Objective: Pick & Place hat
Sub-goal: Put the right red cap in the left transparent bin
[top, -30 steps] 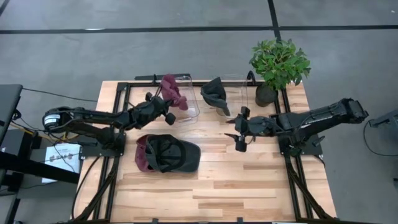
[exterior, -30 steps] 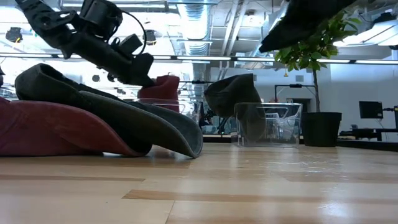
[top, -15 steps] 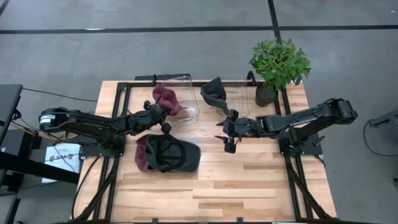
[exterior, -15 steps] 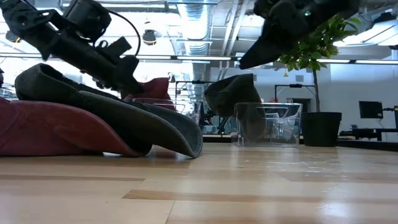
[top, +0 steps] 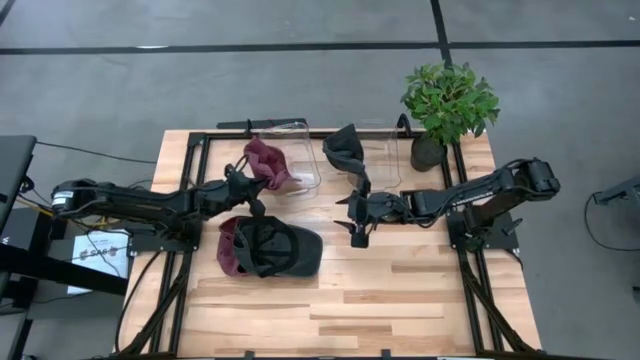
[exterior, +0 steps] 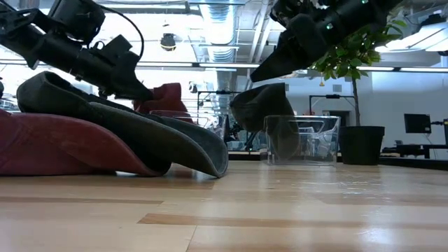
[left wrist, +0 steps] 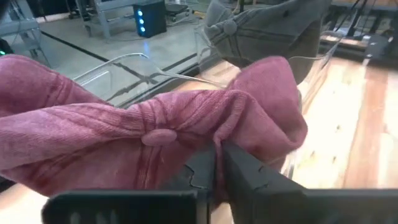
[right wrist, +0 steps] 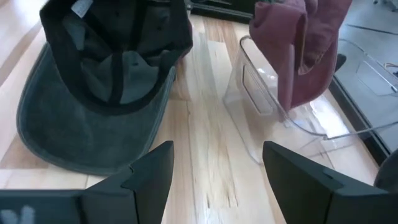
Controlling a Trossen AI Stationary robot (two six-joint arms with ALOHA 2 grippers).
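Maroon hat (top: 268, 160) hangs bunched over the rim of a clear bin (top: 298, 155) at the back of the desk (top: 400, 280), pinched by the left end effector (top: 250, 184), whose fingers (left wrist: 242, 171) are closed on a fold of the fabric. The left arm lies low and stretched out from the desk's left edge toward that bin. A second clear bin (top: 380, 150) stands just beside the first, with a dark grey hat (top: 345, 150) draped on its rim, and a potted plant (top: 448, 105) stands at the back right corner. The right arm reaches in level from the right side, its end effector (top: 357, 213) hovering mid-desk with fingers (right wrist: 298, 177) spread apart and empty. Nearer the front, a dark grey cap (top: 280, 245) lies upturned on another maroon cap (top: 229, 250). The right wrist view and the high view show the grey cap's inner lining (right wrist: 112, 56); the low view shows the room's ceiling pipes.
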